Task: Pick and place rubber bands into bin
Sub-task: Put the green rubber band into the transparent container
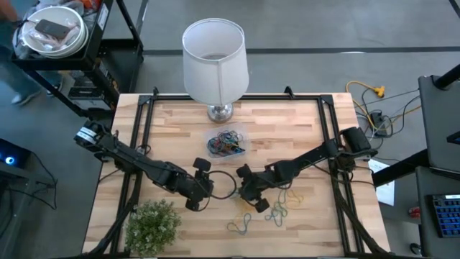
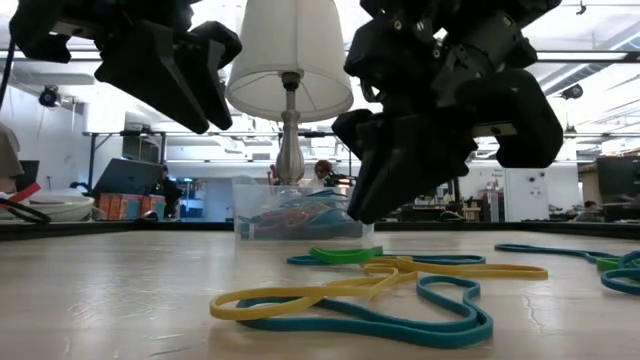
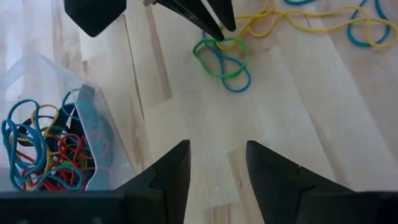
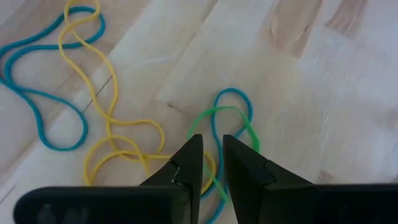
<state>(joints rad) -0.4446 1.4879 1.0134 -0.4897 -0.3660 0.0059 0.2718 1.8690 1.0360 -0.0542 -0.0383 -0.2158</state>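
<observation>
Bare wood lies between the bin [image 1: 226,143] and the loose rubber bands [image 1: 277,211]; a potted plant [image 1: 152,226] crowds the near left edge, a lamp [image 1: 214,61] the far edge. One bin, part-filled with bands. Loose bands: several, exact count unclear. Right gripper [image 4: 211,167] is angled down, fingers narrowly parted astride a green band [image 4: 239,124], grip uncertain. Left gripper [image 3: 217,171] hovers, fingers apart, nothing between.

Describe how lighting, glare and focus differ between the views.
Low view: backlit by the bright room, both arms nearly silhouettes, the lamp glowing, the nearest rubber bands soft. Left wrist view: glare washes out the bin wall; the left gripper looks blurred. Right wrist view: even light, the right gripper blurred, bands sharp.
</observation>
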